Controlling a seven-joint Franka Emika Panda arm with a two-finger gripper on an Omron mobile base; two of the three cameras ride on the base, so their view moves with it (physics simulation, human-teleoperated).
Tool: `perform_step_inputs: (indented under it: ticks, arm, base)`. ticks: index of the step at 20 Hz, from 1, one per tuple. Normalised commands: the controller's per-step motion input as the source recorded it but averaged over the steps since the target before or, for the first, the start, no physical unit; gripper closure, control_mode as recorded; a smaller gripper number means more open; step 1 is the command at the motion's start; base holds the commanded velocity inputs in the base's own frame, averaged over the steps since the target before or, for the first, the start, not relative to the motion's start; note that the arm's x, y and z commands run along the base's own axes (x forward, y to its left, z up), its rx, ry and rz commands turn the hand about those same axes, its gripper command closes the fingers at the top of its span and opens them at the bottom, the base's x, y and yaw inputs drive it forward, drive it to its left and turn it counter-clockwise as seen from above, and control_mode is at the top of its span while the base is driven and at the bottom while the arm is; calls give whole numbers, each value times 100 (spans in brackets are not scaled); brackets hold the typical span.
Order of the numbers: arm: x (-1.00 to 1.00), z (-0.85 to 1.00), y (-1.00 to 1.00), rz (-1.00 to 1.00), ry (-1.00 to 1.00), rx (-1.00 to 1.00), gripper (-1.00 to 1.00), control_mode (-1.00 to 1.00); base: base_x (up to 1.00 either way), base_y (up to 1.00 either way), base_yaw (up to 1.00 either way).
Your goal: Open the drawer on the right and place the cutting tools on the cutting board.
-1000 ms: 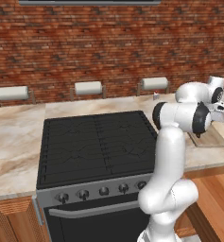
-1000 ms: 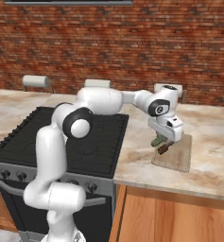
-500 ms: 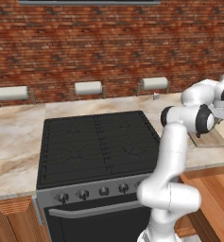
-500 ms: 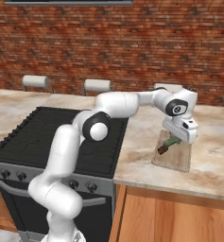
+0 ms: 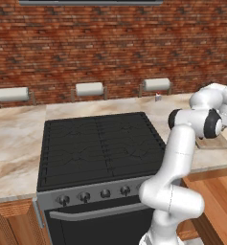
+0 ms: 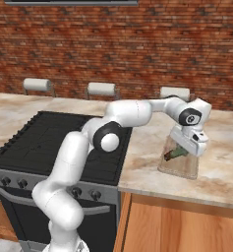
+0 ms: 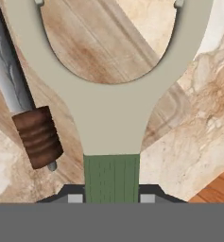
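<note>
My gripper (image 7: 112, 198) is shut on the green handle of a cutting tool (image 7: 111, 118) whose beige forked head points away from the hand. It hangs tilted just above the light-tan cutting board (image 6: 179, 167), with the gripper (image 6: 184, 147) right over the board. A second cutting tool, a knife (image 7: 19, 94) with a grey blade and a brown ribbed handle, lies on the board (image 7: 99, 42) beside the fork. The board (image 5: 213, 142) sits on the counter to the right of the stove. The wood-grain drawer (image 5: 215, 201) below that counter looks pulled out.
The black stove (image 6: 54, 142) lies left of the board, its knobs along the front. The marbled countertop (image 6: 221, 172) runs around the board up to the front edge. Pale padded seat backs stand behind the counter.
The arm has swung to the right, carrying the green-handled tool from the board's left part to over its middle. The grip stays the same.
</note>
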Motion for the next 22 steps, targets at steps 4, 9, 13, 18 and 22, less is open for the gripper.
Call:
perform_step_inputs:
  ticks: [4, 9, 13, 18, 22]
  arm:
    - [-64, -44, 36, 0, -9, -2, 100, -100]
    - [-16, -17, 23, 0, -16, -4, 100, -100]
    - [11, -4, 28, 0, -19, -4, 100, -100]
    - [45, 0, 5, -2, -15, -7, 100, -100]
    - [49, 0, -7, -3, -5, -10, 100, -100]
  base:
    - [0, 0, 0]
    - [0, 0, 0]
    - [0, 0, 0]
    - [0, 0, 0]
    - [0, 0, 0]
